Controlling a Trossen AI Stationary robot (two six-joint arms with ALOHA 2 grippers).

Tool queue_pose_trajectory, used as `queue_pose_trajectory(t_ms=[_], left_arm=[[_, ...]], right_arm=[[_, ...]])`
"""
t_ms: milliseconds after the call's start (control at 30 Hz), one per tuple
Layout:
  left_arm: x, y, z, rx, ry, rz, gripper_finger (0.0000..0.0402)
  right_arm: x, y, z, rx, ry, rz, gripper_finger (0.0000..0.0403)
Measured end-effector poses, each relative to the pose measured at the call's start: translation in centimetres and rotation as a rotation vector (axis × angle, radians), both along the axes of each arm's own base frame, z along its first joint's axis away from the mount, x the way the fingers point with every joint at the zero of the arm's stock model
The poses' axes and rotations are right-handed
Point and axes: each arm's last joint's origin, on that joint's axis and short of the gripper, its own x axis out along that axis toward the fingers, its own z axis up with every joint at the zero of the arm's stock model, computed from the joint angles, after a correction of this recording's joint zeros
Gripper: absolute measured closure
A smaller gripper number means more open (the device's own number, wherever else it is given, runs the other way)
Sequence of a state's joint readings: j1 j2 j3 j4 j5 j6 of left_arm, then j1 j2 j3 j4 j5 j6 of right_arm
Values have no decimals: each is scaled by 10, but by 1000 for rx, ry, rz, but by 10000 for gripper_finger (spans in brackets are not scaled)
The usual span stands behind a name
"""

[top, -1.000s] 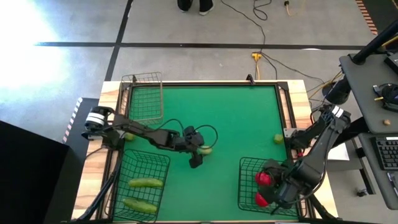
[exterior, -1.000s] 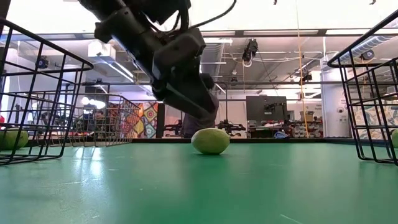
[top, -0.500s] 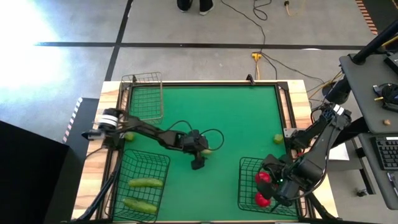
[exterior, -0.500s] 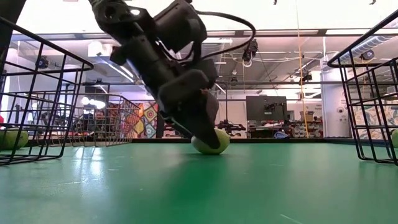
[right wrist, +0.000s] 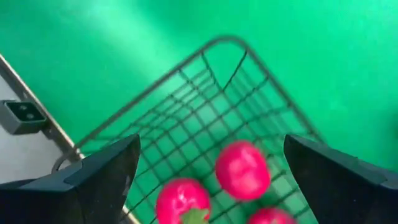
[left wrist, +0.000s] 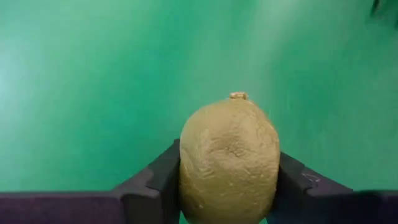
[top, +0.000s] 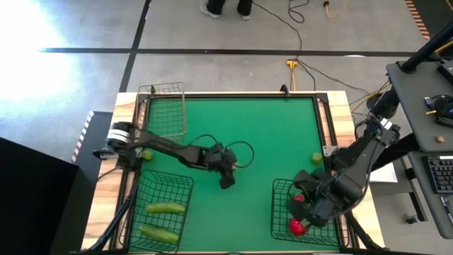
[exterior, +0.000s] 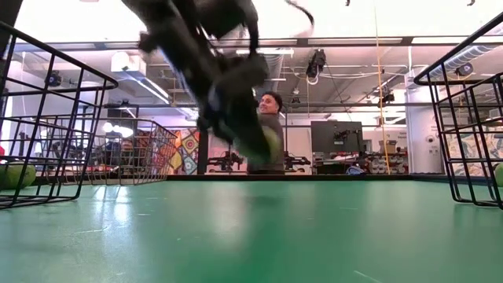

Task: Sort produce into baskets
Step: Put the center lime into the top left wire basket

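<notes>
The left arm is stretched from the table's left edge toward the middle of the green mat [top: 269, 134], elbow bent low, wrist angled down. Its gripper [top: 227, 170] is seen in the wrist view clamped on a pale yellow-green fruit [left wrist: 228, 163], one dark finger [left wrist: 155, 186] pressed against each side. In the low view the fruit [exterior: 267, 143] is held clear above the mat, with the arm blurred around it.

The right arm is folded at the table's right edge, with its gripper [top: 309, 205] hung over the near right basket [top: 277, 212]. Its fingers [right wrist: 99, 177] are spread wide with nothing between them. Red pieces [right wrist: 241, 169] are seen lying in that basket beneath it.

Two cucumbers [top: 165, 208] are laid in the near left basket [top: 141, 185]. The narrow basket [top: 164, 111] is set at the far left corner. A second yellow-green fruit [top: 148, 155] is placed at the left edge beside the arm's base, and a third [top: 316, 159] lies near the right edge, just beyond the right basket.

A person [exterior: 269, 130] is visible in the room behind the table.
</notes>
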State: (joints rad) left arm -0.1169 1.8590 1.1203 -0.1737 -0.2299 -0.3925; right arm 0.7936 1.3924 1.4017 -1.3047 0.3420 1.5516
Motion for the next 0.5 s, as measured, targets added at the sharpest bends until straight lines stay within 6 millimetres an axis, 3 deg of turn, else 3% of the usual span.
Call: queue_pose_trajectory(t_ms=[133, 267, 367, 500], left_arm=[[-28, 14, 49, 119, -6, 130, 260], [-75, 44, 102, 206, 14, 287, 260], [-115, 75, 126, 260, 84, 422, 260], [-164, 119, 142, 249, 206, 590, 260]], right_arm=[[11, -20, 6, -24, -12, 24, 14], [23, -42, 11, -58, -25, 62, 14], [35, -54, 14, -72, -60, 95, 14], [49, -63, 17, -85, -126, 144, 14]])
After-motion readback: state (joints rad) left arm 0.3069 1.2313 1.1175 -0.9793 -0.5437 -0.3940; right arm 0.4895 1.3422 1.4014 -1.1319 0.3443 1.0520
